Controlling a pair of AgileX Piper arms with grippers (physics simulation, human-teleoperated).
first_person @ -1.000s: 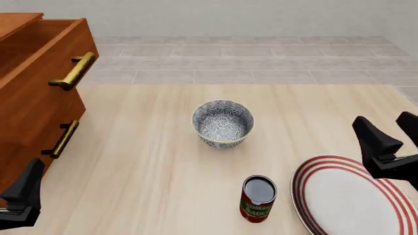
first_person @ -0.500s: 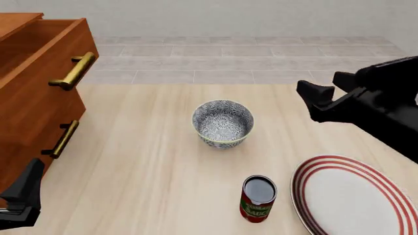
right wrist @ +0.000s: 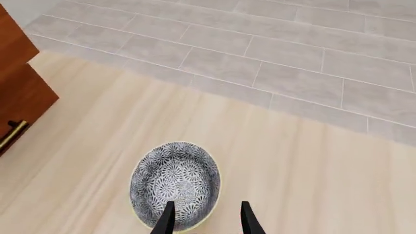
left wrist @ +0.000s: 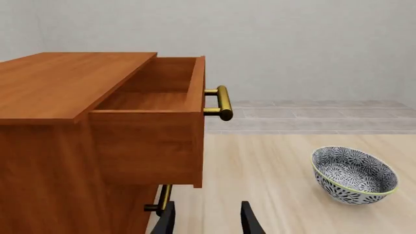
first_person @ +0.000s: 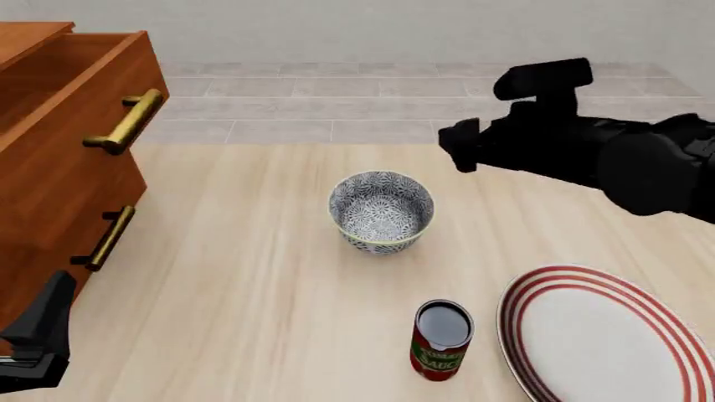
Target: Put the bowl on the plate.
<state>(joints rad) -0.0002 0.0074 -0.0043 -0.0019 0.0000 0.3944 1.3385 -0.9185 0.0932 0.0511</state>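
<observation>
The bowl [first_person: 381,211], grey-and-white patterned with a pale rim, stands upright in the middle of the table. It also shows in the left wrist view [left wrist: 354,175] and the right wrist view [right wrist: 174,184]. The plate [first_person: 592,339], white with red rings, lies at the near right corner with nothing on it. My right gripper [first_person: 460,151] hovers above and just right of the bowl, behind it. It is open [right wrist: 205,218], and the bowl's rim shows between its fingers. My left gripper [first_person: 43,331] sits open [left wrist: 206,220] at the near left, far from the bowl.
A red-labelled can [first_person: 443,342] stands upright between the bowl and the plate, close to the plate's left rim. A wooden drawer cabinet [first_person: 67,167] with brass handles fills the left side, its top drawer [left wrist: 156,97] pulled open.
My right arm has swung up and to the left, from over the plate's right edge to above the table beside the bowl. The left arm, bowl, can and plate have not moved.
</observation>
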